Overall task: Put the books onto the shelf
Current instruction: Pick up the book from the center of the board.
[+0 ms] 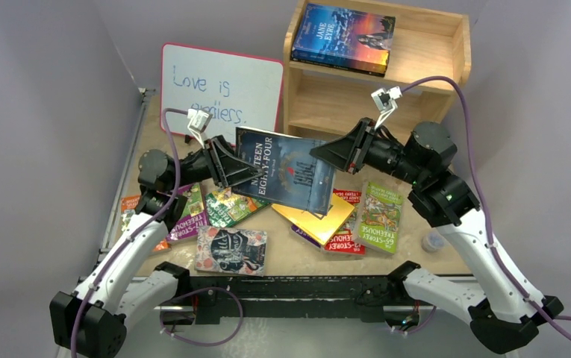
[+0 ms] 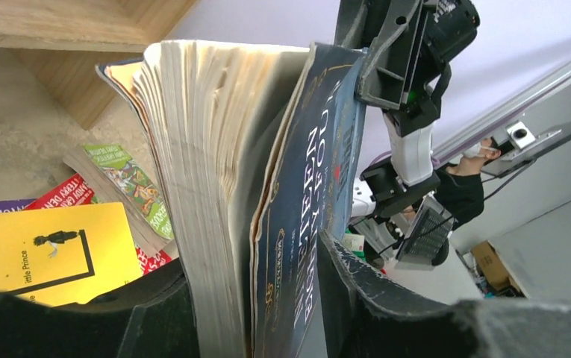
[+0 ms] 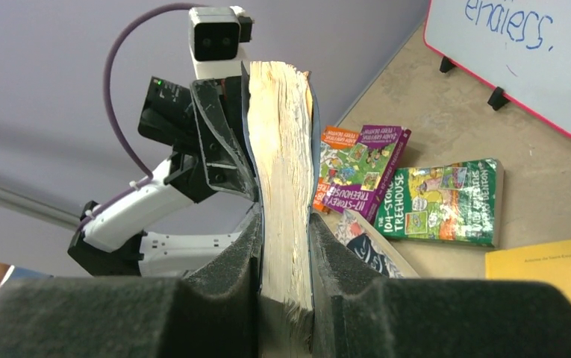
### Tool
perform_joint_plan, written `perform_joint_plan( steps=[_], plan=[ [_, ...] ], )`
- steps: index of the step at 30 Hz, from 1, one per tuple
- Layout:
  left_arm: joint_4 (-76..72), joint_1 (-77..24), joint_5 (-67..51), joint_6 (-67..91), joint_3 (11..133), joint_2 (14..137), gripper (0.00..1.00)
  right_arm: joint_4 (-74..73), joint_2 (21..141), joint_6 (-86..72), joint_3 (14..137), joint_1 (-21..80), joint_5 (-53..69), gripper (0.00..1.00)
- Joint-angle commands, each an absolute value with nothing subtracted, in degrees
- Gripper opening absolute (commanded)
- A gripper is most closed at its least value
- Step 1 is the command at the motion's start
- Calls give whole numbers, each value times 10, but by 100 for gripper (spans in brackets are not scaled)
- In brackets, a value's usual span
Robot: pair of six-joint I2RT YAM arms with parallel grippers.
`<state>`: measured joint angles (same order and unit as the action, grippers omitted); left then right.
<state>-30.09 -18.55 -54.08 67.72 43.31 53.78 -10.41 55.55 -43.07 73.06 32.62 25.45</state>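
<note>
Shelf [image 1: 446,45] stands at back right of table [image 1: 297,257], Jane Eyre [image 1: 343,37] lying flat on its top tier. Whiteboard [image 1: 219,86] stands left of it. Blue book [image 1: 286,171] hangs in the air at mid table, gripped from both ends: right gripper [image 3: 286,246] is clamped tight on its page edge, left gripper [image 2: 256,298] has jaws around the opposite edge, touching both covers. Other books lie flat below: yellow one [image 1: 313,216], green one [image 1: 381,216], floral one [image 1: 231,250].
</note>
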Motion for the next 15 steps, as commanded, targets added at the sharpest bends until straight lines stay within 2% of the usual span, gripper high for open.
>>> perform_joint_plan(
  steps=[1, 6, 8, 10, 12, 15],
  plan=[
    [-307, -185, -564, 634, 468, 511, 37, -101, 538, -389, 774, 325, 263, 0],
    [-307, -190, -560, 629, 477, 494, 38, -126, 536, -352, 799, 325, 251, 0],
    [-308, -204, -554, 625, 477, 487, 34, -110, 541, -353, 799, 325, 270, 0],
    [-311, -225, -536, 625, 480, 481, 24, -102, 550, -352, 798, 325, 283, 0],
    [-311, -244, -493, 634, 489, 482, 1, -112, 556, -340, 800, 326, 278, 0],
    [-333, -252, -409, 685, 506, 490, 0, -122, 553, -326, 795, 325, 244, 3]
  ],
)
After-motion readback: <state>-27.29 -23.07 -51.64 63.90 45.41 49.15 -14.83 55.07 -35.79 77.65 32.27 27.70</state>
